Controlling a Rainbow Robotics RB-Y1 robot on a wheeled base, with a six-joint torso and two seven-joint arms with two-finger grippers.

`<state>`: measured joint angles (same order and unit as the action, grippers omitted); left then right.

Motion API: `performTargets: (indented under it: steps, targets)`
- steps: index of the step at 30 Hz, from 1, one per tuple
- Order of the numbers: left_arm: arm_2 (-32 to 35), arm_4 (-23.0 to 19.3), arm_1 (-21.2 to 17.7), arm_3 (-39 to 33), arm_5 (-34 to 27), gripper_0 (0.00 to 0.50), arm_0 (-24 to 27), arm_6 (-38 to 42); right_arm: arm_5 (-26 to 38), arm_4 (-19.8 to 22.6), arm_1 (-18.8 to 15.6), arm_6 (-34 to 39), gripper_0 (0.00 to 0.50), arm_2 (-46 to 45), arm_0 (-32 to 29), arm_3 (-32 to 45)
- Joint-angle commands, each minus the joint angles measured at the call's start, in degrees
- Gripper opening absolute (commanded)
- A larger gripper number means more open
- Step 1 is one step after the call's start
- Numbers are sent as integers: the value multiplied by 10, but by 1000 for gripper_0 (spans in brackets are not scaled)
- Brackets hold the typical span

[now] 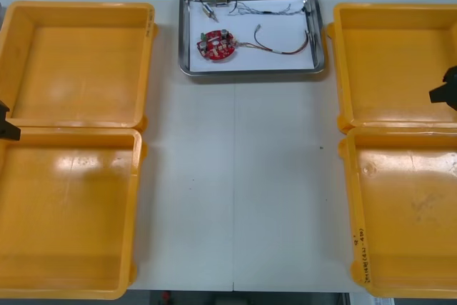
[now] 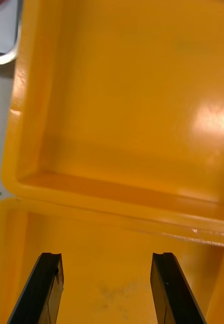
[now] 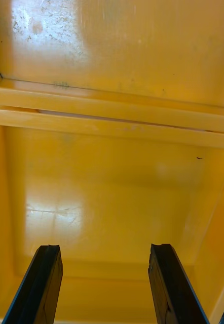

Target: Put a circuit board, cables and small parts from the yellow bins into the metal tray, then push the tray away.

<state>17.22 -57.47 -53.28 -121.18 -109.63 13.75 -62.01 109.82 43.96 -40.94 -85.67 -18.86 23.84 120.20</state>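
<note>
Right wrist view: the right gripper (image 2: 107, 258) has its two black fingers (image 2: 47, 288) standing wide apart, with nothing between them. It hangs over the right near bin (image 2: 91, 230), which is empty but for a few dull marks on its floor. Just past the fingers is the right far bin (image 2: 132, 101), rim to rim with the near one and empty too. A shiny corner of the metal tray (image 2: 1, 55) peeks out beside the far bin.

The left gripper (image 3: 104, 248) has its fingers (image 3: 38, 283) apart too, holding nothing. It hangs over the left near bin (image 3: 107, 177), with the left far bin (image 3: 117, 50) just past it, rims touching. Both are empty.

In the front view, each gripper sits at its own outer edge of the table (image 1: 235, 176), by the line where its two bins meet. The tray is at the far edge of the table, between the two far bins, well apart from both grippers. The bins' inner walls stand between each gripper and the tray. The tray is white inside. A round red circuit board (image 1: 216, 44) lies in it toward the left side. A red and yellow cable (image 1: 280, 51) curls just right of the board. A thin cable (image 1: 268, 11) lies along the far wall; I cannot tell its colours. Small metal parts (image 1: 214, 3) sit in the far left corner.
</note>
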Motion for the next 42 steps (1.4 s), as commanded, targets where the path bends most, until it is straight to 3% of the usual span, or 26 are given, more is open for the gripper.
performTargets:
  steps: [1, 19, 35, 42]
  targets:
    - [17, -1, -26, -14, -4, 500, -7, -52, 2, 10, -24, 10, 500, -43, -54, 19]
    - [17, -1, -26, -14, -4, 500, -7, -52, 2, 23, -20, 15, 500, -68, -145, 19]
    - [17, -1, -26, -14, -4, 500, -7, -52, 2, 3, -3, 44, 500, -73, -146, 19]
    - [17, -1, -26, -14, -4, 500, -7, -52, 2, 1, 16, 96, 500, -70, -146, 19]
